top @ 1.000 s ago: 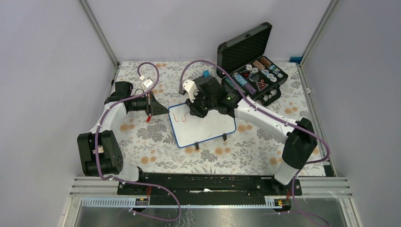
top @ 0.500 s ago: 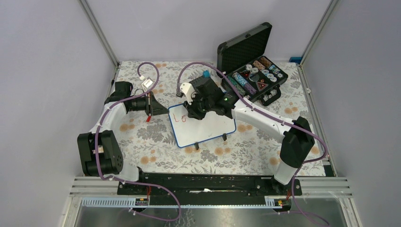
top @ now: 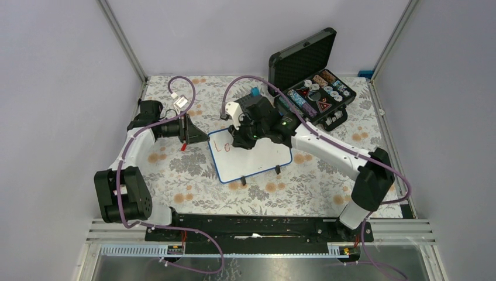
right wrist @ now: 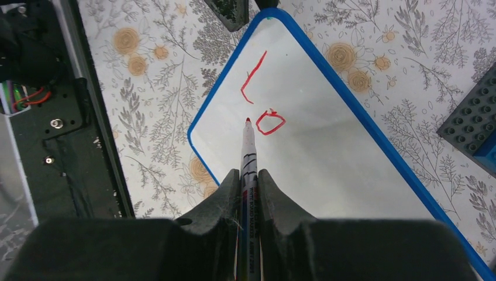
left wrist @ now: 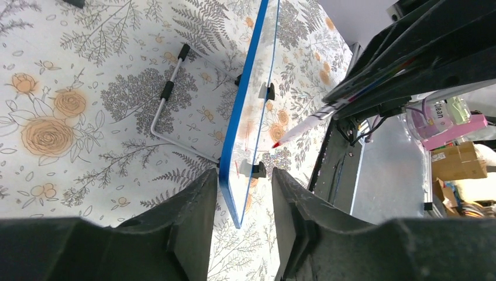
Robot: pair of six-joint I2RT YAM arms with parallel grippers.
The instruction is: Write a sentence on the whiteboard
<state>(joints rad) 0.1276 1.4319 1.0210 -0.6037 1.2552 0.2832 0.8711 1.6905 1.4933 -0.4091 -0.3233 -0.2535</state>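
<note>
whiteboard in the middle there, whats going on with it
The right pincer is shut on a red marker, which it holds over the whiteboard. Only "Lo" is written so far, in red near one corner, so the sentence has barely begun. The marker's tip sits just beside the "o"; whether it touches the surface is unclear. The left pincer straddles the board's blue edge near a corner with its jaws apart, not clamped.
</note>
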